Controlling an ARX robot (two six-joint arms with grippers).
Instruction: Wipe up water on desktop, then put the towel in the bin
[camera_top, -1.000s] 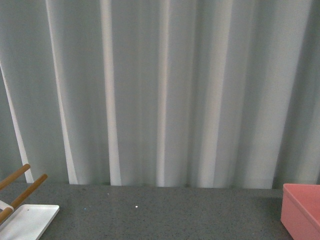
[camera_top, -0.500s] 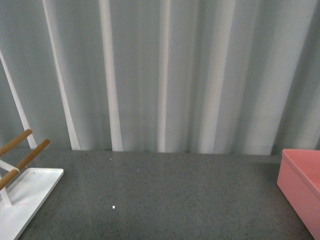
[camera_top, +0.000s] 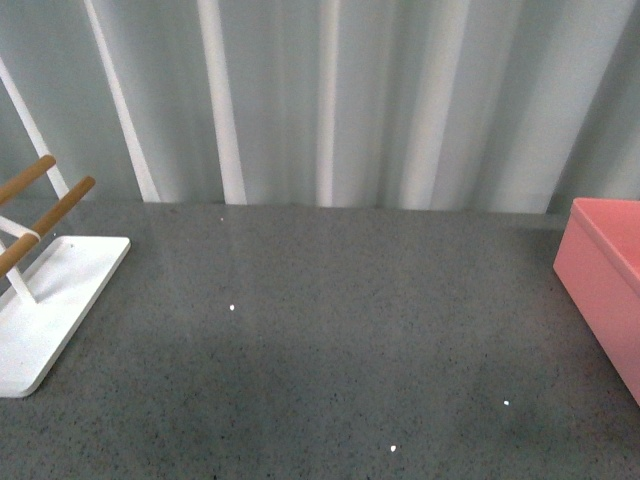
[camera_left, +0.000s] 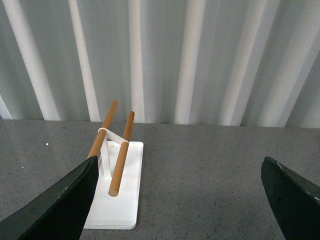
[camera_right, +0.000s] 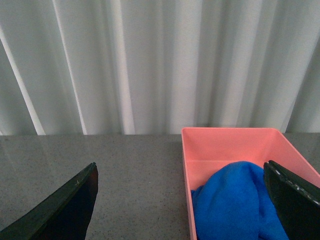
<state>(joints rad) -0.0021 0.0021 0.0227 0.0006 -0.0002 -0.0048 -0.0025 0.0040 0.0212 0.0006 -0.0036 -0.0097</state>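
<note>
The bright blue towel (camera_right: 235, 202) lies bunched inside the salmon-pink bin (camera_right: 227, 140) in the right wrist view. My right gripper (camera_right: 182, 202) is open and empty, its jaws wide apart above the bin's near left wall. The bin's corner shows at the right edge of the front view (camera_top: 605, 285), its inside hidden there. The dark grey speckled desktop (camera_top: 340, 320) spreads across the front view. My left gripper (camera_left: 182, 200) is open and empty with the white rack between its jaws. Neither arm shows in the front view.
A white rack base (camera_top: 45, 310) with two wooden bars (camera_top: 45, 220) stands at the left of the desktop; it also shows in the left wrist view (camera_left: 120, 195). Pale pleated curtains (camera_top: 330, 100) hang behind the desktop's far edge.
The front view has tilted down: more desktop shows, and the rack and the bin sit higher in the picture.
</note>
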